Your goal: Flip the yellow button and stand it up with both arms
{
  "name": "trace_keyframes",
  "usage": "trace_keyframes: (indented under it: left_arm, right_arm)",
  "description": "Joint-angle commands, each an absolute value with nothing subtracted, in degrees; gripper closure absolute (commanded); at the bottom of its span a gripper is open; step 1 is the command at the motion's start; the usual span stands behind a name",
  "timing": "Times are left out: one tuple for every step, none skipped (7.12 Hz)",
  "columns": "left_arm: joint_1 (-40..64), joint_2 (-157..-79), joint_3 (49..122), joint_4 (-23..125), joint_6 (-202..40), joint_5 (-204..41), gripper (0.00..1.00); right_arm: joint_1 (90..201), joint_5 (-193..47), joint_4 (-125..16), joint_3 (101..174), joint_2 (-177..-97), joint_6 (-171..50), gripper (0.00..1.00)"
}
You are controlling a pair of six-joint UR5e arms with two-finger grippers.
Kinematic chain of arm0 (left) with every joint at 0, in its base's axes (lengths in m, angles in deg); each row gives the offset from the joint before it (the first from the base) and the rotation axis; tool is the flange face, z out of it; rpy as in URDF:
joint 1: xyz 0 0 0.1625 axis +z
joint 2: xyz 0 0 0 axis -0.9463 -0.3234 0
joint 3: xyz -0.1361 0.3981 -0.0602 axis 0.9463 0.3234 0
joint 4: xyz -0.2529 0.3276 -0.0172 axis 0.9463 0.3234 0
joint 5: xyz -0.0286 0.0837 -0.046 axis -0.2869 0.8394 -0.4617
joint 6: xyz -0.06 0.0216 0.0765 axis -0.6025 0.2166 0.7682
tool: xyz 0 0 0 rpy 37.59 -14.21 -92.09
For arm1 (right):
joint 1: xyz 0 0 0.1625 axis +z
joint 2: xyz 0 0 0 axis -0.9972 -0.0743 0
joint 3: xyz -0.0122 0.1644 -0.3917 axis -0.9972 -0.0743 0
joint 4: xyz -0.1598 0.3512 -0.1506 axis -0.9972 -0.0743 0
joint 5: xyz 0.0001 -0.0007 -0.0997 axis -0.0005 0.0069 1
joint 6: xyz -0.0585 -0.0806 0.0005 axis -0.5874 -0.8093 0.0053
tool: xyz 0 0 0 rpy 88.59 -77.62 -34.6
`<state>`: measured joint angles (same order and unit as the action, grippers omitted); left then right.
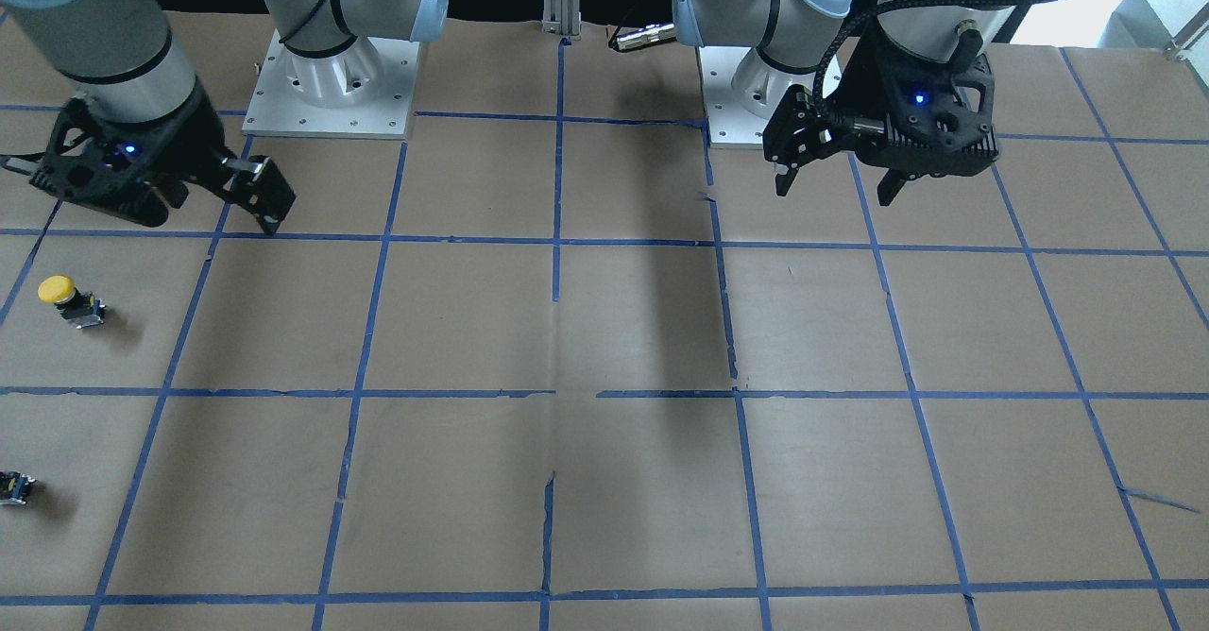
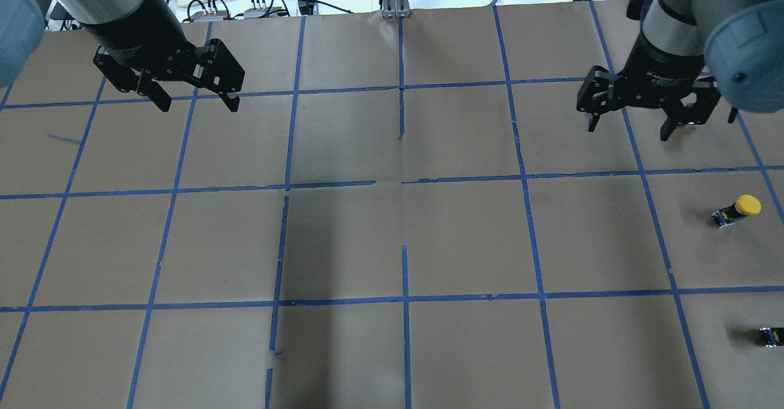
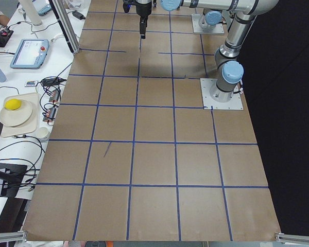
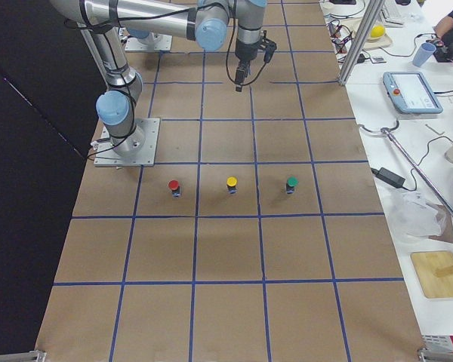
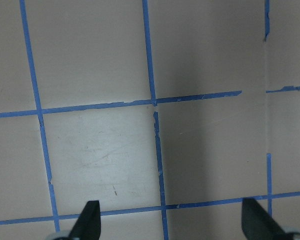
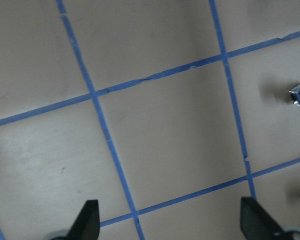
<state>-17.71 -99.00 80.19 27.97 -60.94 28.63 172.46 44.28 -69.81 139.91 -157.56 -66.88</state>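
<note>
The yellow button (image 1: 68,300) has a round yellow cap on a black-and-grey block and sits on the brown paper near the front-facing view's left edge. It also shows in the overhead view (image 2: 738,209), and in the exterior right view (image 4: 232,184) it stands cap up. My right gripper (image 1: 222,204) hangs open and empty above the paper, about one grid square from the button, as the overhead view (image 2: 631,128) also shows. My left gripper (image 1: 836,192) is open and empty far across the table, at the overhead view's upper left (image 2: 196,100). Both wrist views show wide-apart fingertips over bare paper.
A small black-and-grey block (image 1: 13,487) lies cut off by the view's edge, one square beyond the yellow button, and shows in the overhead view (image 2: 772,335). The exterior right view shows a red-capped button (image 4: 174,186) and a green-capped button (image 4: 291,184) flanking the yellow one. Blue tape grids the brown paper (image 1: 604,329).
</note>
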Motion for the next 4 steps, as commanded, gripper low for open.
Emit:
trace_keyframes:
  left_arm:
    - [-17.64,-99.02,80.25,27.97,-60.94,28.6,0.0]
    - [-17.73,-98.93,80.25,27.88,-60.94,28.68,0.0]
    - [-17.73,-98.84,80.25,27.88,-60.94,28.68,0.0]
    - [-17.64,-98.75,80.25,27.88,-60.94,28.68,0.0]
  right_arm:
    - [175.83,39.02,-63.46,137.95,-161.55,-67.17,0.0]
    - [176.09,38.83,-62.03,138.82,-162.01,-67.52,0.0]
    - [176.09,38.74,-62.02,138.91,-162.1,-67.7,0.0]
    - [176.01,39.0,-62.45,139.17,-161.49,-67.61,0.0]
